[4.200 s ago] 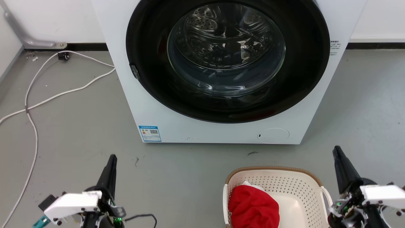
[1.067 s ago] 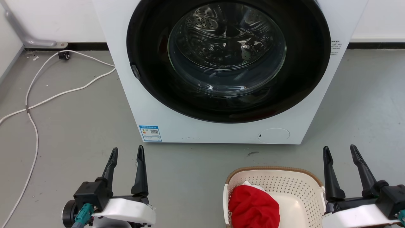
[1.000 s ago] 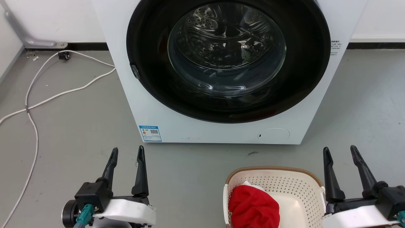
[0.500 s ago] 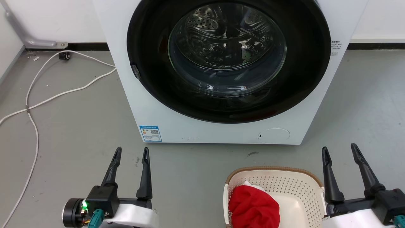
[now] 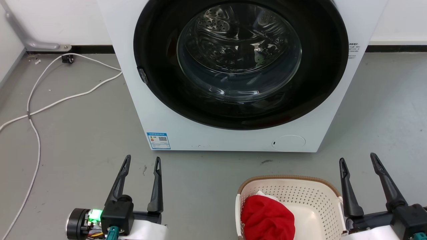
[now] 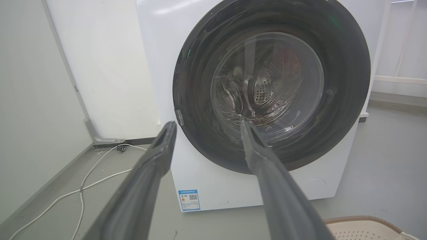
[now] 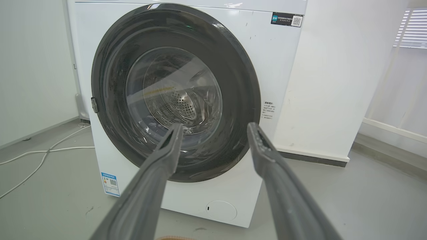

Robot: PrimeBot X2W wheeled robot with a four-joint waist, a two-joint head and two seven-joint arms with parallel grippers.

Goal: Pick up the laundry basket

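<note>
L gripper (image 5: pixel 142 158) spread | R gripper (image 5: pixel 357 157) spread | laundry basket (image 5: pixel 287 177) on floor (image 5: pixel 83 133), ungripped

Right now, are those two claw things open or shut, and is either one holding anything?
Left gripper: open, holding nothing.
Right gripper: open, holding nothing.

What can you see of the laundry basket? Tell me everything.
The laundry basket is shallow cream plastic, rounded-rectangular, with perforated walls, a brown braided-look rim and white side handles. It sits upright on the grey floor before the washing machine, holding a red cloth over something white; its near end is out of frame.
</note>
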